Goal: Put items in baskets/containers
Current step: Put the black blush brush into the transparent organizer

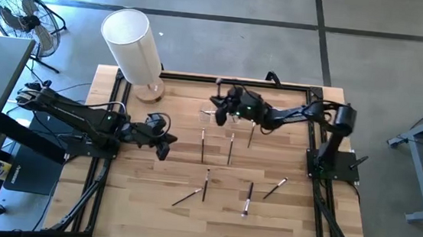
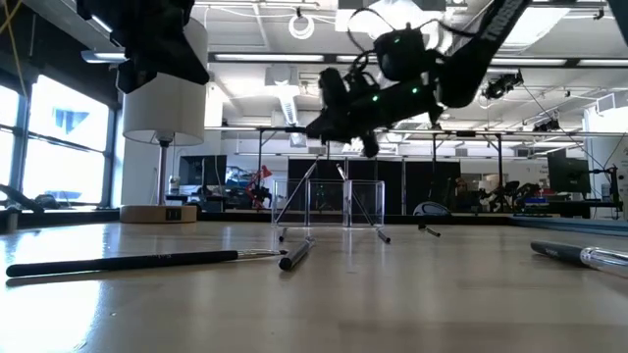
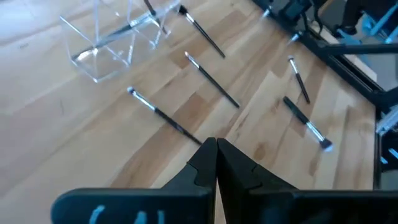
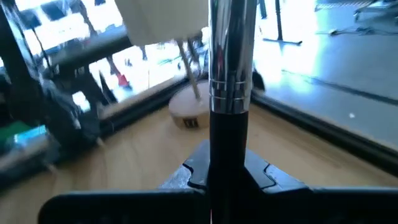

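Note:
The clear holder (image 1: pixel 210 118) (image 2: pixel 363 201) (image 3: pixel 102 56) stands on the table's far middle. At least one brush slants inside it (image 3: pixel 130 28). My right gripper (image 1: pixel 218 113) (image 2: pixel 368 147) (image 4: pixel 214 171) hovers just above the holder, shut on a dark-handled brush (image 4: pixel 227 93) with a silvery collar. Several brushes lie flat on the wood (image 1: pixel 202 144) (image 1: pixel 231 147) (image 1: pixel 251 135) (image 1: pixel 205 185) (image 1: pixel 249 198) (image 1: pixel 275 188). My left gripper (image 1: pixel 164 147) (image 3: pixel 216 155) is shut, in the air left of the holder, above bare wood. My right gripper pinches the brush between its two fingers on the dark handle (image 4: pixel 225 140), just below the silvery collar. The brush runs across the fingers, its silvery part sticking out past them. It is lifted clear of the table, above the holder.
A tall white cylinder lamp on a round wooden base (image 1: pixel 135 46) (image 2: pixel 162 98) stands at the far left corner. A black frame (image 1: pixel 276 84) edges the table. The near half of the wood holds scattered brushes (image 2: pixel 147 261) (image 2: pixel 579 255), with bare wood between them.

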Robot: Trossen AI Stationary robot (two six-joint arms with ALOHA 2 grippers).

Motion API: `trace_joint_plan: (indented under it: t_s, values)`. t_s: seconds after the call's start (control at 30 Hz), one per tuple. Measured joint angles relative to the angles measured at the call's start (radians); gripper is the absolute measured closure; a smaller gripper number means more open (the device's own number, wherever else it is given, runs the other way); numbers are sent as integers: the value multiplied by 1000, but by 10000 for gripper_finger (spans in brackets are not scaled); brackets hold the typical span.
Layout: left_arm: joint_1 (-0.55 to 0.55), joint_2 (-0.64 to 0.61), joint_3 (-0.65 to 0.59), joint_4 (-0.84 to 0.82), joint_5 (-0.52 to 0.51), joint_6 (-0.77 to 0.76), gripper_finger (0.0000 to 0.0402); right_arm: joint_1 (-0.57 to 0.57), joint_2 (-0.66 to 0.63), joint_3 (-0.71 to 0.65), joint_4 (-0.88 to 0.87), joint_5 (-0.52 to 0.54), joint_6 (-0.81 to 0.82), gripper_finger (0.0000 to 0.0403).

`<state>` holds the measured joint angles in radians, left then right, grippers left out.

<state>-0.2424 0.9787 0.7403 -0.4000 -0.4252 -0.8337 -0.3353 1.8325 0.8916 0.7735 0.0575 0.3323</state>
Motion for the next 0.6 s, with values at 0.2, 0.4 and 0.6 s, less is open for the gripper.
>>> trace_joint_plan:
  t_s: [0.2, 0.4, 0.6]
  values:
    - [0, 0, 0, -2, 0, 2, 399, -2, 90, 62, -19, 16, -25, 374]
    - [0, 0, 0, -3, 22, 3, 399, -4, 91, 59, -69, 60, -64, 374]
    - [0, 0, 0, 1, 23, 26, 399, -6, 91, 59, -156, 89, -69, 345]
